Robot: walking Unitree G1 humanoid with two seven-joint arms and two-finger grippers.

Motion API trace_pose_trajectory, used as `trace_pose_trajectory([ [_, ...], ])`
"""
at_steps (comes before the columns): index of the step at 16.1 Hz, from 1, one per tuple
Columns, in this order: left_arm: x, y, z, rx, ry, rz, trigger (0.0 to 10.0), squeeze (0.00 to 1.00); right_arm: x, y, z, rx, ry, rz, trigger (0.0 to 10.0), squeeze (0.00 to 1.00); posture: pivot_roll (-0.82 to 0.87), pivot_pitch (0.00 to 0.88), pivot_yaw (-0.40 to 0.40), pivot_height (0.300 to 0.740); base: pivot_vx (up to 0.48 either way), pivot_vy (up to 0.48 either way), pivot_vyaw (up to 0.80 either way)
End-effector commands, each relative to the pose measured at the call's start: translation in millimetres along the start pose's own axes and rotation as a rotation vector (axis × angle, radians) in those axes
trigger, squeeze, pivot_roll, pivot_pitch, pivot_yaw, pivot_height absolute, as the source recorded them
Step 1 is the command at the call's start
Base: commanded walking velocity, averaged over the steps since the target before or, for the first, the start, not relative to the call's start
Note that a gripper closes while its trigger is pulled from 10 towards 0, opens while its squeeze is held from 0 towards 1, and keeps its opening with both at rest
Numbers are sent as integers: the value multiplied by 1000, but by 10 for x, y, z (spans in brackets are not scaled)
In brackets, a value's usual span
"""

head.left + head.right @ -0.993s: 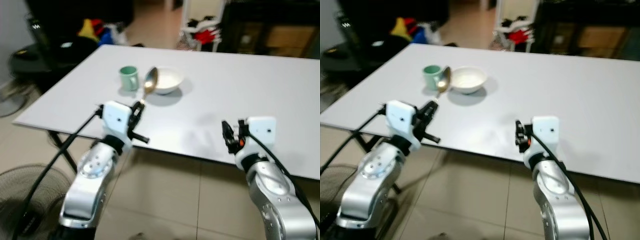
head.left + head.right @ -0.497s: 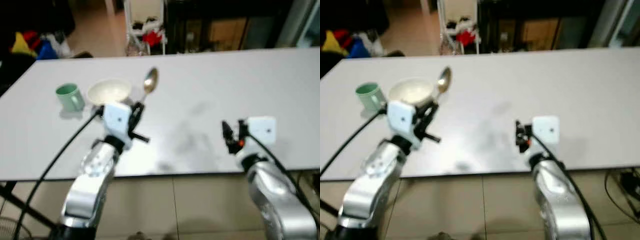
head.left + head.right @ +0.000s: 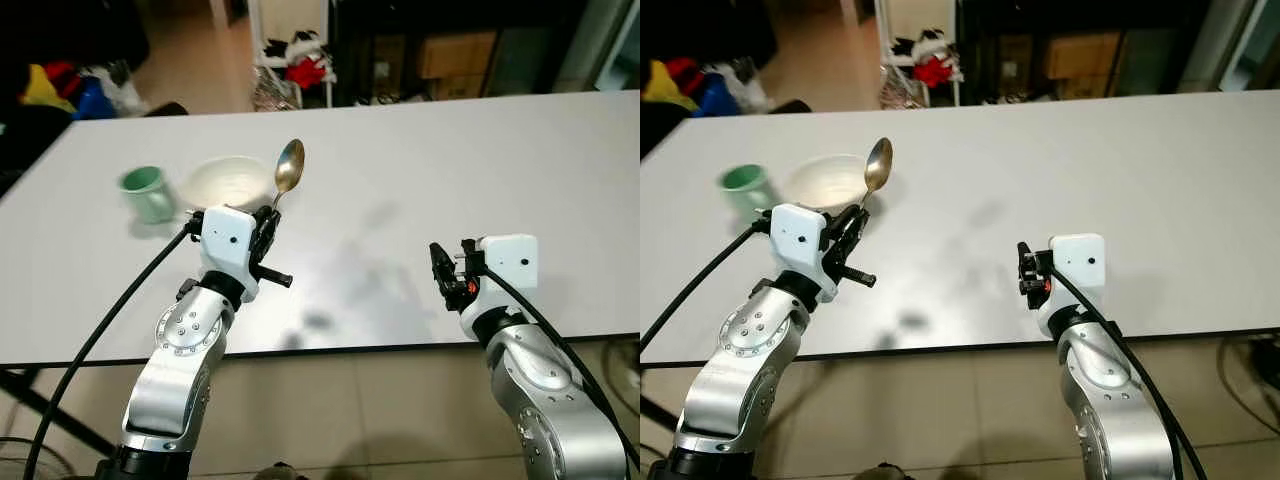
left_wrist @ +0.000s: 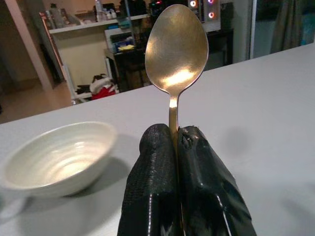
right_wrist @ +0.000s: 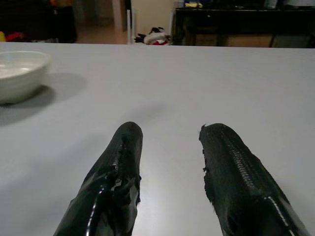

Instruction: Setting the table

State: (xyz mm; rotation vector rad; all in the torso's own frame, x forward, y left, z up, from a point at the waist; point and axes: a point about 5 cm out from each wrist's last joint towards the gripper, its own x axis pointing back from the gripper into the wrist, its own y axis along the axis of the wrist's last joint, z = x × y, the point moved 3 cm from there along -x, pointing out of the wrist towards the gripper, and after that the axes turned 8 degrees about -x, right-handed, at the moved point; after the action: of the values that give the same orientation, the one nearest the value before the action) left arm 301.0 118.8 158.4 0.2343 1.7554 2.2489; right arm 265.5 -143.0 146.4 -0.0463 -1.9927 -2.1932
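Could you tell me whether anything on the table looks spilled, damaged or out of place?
Nothing stands out. The bowl and green mug sit upright on the table; the left tool holds the spoon upright.

We see the left gripper [image 4: 176,147] with its two black fingers [image 4: 152,187] pressed together around the handle of a golden spoon [image 4: 176,46], which stands upright with its bowl above the fingertips. Beside it a white bowl [image 4: 56,157] sits on the pale table [image 4: 266,108], with shelves and clutter beyond.
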Motion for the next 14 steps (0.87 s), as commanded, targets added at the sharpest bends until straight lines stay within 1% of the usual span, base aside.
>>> trace_pose_trajectory([
  [1,6,8,72,-20,16,3,10000,0,-1,8,41,-6,14,-3,10000,0,56,0,83,740,0,382,0],
  [14,5,9,83,-26,8,6,10000,0,-18,1,56,-13,20,-4,10000,0,65,0,83,740,0,385,0],
])
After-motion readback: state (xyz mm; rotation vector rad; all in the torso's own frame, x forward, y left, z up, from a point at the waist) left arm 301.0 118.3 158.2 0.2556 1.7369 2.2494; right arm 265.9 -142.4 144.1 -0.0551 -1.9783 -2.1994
